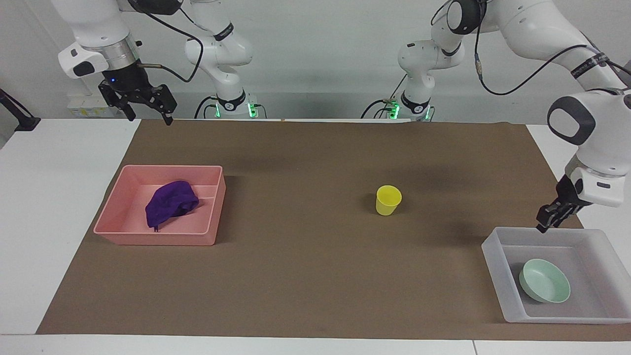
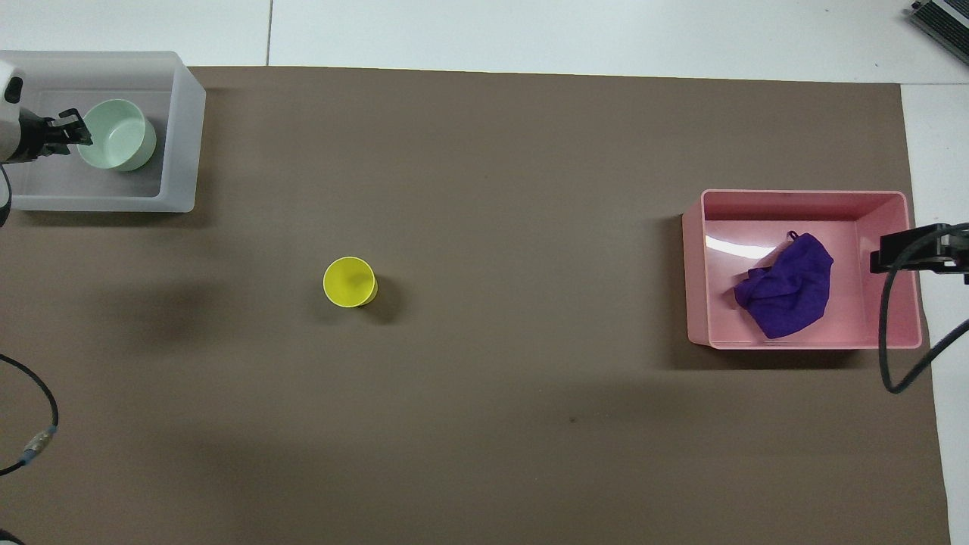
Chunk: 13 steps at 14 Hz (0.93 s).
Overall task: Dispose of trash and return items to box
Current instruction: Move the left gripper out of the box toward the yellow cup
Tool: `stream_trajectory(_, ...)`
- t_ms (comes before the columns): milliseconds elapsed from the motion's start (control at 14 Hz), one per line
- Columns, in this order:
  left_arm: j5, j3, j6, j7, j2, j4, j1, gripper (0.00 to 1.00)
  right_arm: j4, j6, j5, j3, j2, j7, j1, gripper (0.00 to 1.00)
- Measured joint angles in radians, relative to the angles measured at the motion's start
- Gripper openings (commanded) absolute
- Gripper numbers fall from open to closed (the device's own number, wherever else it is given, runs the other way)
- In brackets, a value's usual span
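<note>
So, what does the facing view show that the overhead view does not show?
Only the facing view shows both arms with their bases, and that the left hand is raised above the edge of the frosted tray, clear of the mint-green bowl, while the right hand waits high up.

Only the overhead view shows straight into the yellow cup: nothing is inside.

Both show the bowl lying in the frosted tray, the cup standing on the brown mat, and the purple rag in the pink tray.
</note>
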Motion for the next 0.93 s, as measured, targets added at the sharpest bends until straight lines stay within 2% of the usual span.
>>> stream_trajectory(214,0.0,-0.001,-0.09,-0.003,-0.045,-0.014,-0.077,0.47,0.0,0.0,0.0,0.0,0.0,0.0,0.0,1.0)
stream_trajectory(429,0.0,-0.002,-0.119,-0.003,-0.063,-0.046,-0.149,0.49,0.001,0.0,0.001,0.0,0.0,0.0,0.0,1.0)
stream_trajectory(714,0.0,-0.003,-0.118,-0.004,-0.092,-0.137,-0.262,0.64,0.001,0.0,0.001,0.0,0.0,0.0,0.0,1.0)
stream_trajectory(857,0.0,-0.003,-0.103,-0.007,-0.118,-0.202,-0.312,0.75,0.001,0.0,0.001,0.0,0.0,0.003,0.0,1.0)
stream_trajectory(929,0.0,-0.003,-0.085,-0.008,-0.132,-0.236,-0.331,0.77,0.0,0.0,0.001,0.0,0.0,0.005,0.0,1.0)
